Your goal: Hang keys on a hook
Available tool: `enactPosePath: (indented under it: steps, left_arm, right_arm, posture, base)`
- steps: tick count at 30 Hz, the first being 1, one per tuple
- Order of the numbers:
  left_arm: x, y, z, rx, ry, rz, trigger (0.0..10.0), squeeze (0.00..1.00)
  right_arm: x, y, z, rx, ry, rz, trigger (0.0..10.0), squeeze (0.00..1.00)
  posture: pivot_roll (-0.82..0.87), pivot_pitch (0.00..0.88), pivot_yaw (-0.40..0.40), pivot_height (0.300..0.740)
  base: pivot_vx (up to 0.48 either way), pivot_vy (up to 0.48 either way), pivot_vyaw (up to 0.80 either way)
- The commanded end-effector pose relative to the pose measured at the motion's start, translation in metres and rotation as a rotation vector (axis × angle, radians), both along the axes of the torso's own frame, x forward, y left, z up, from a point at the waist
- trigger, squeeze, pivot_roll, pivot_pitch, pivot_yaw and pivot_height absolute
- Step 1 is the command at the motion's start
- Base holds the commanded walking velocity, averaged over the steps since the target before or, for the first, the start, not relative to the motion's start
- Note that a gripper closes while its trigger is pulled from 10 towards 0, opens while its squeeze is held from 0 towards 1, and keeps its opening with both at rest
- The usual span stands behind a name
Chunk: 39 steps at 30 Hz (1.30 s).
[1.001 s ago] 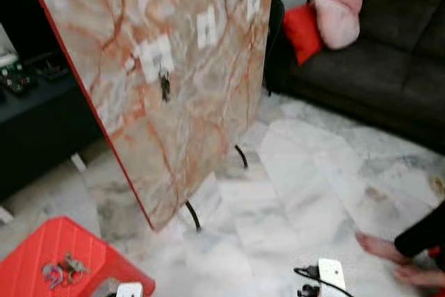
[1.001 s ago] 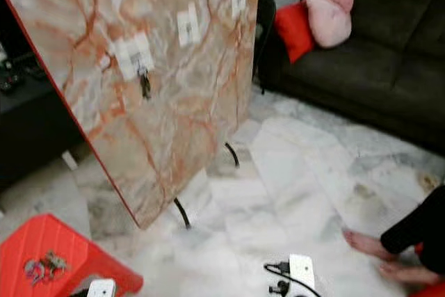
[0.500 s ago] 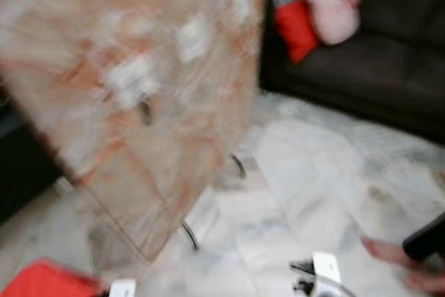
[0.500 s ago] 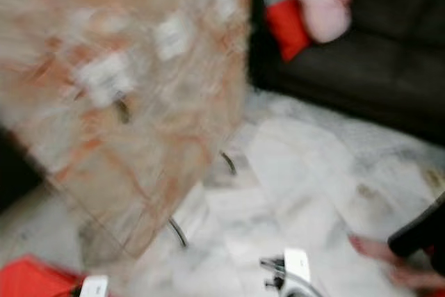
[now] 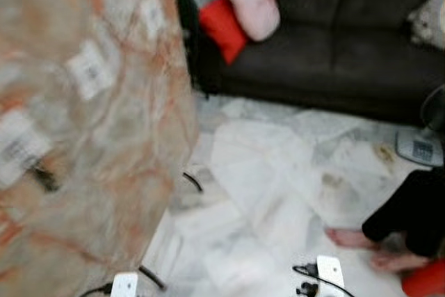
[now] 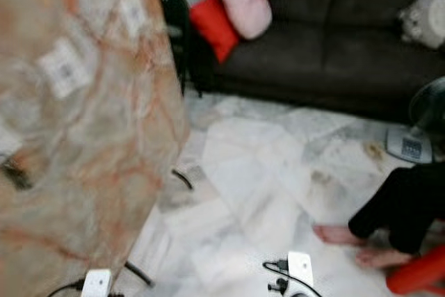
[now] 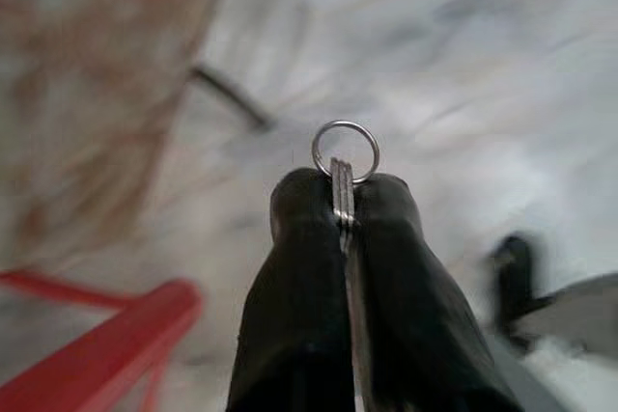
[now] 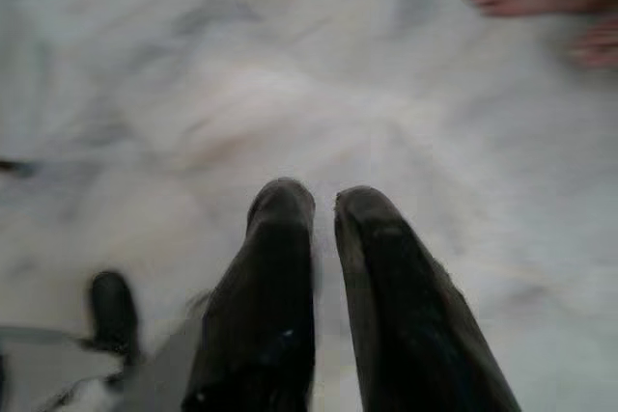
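Note:
My left gripper is shut on a flat bunch of keys, and the silver key ring sticks out past the fingertips. A tilted board with an orange marble pattern stands to my left, blurred. It carries white hook plates. A dark key hangs from the lowest plate. My right gripper hangs low over the pale marble floor, fingers slightly apart with nothing between them.
A dark sofa with a red cushion and a pink cushion lines the far side. A person's bare feet and a black-clad leg are at the right. A fan base stands nearby. A red stool is beside the left gripper.
The camera has swung to the right: the board now sits at the picture's left and more of the sofa shows. The red stool has left the eye views.

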<state>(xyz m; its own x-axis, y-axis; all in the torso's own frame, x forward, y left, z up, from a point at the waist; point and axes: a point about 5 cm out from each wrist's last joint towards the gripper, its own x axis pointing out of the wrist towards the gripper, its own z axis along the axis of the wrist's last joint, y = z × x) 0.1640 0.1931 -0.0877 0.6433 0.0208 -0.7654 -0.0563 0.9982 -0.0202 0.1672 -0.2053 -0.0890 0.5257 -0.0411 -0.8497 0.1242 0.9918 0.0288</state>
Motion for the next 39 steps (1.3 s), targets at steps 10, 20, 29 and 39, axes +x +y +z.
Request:
enactPosePath:
  steps: [10,20,29,39]
  left_arm:
    - [-0.007,0.013,-0.001,0.03,0.016,0.024,10.0,0.0]
    - [-0.004,0.014,0.0,0.027,0.006,0.032,10.0,0.0]
    - [0.011,0.014,0.01,-0.017,-0.107,0.024,10.0,0.0]
    - [0.04,0.023,0.042,-0.067,-0.389,-0.131,10.0,0.0]
  right_arm:
    - [0.012,0.011,0.004,0.012,-0.05,0.046,10.0,0.0]
    - [0.011,0.012,0.004,0.033,-0.054,0.022,10.0,0.0]
    - [0.011,0.012,0.003,0.038,-0.052,0.018,10.0,0.0]
    - [0.009,0.013,0.003,0.04,-0.049,0.014,10.0,0.0]
  posture:
    - [-0.01,0.026,-0.004,0.74]
    - [-0.01,0.025,-0.004,0.74]
    - [-0.02,0.022,0.001,0.74]
    - [-0.01,0.016,0.004,0.74]
  base:
    - [0.338,0.0,0.58]
    - [0.334,0.0,0.61]
    - [0.237,0.0,0.0]
    - [0.0,0.0,0.0]
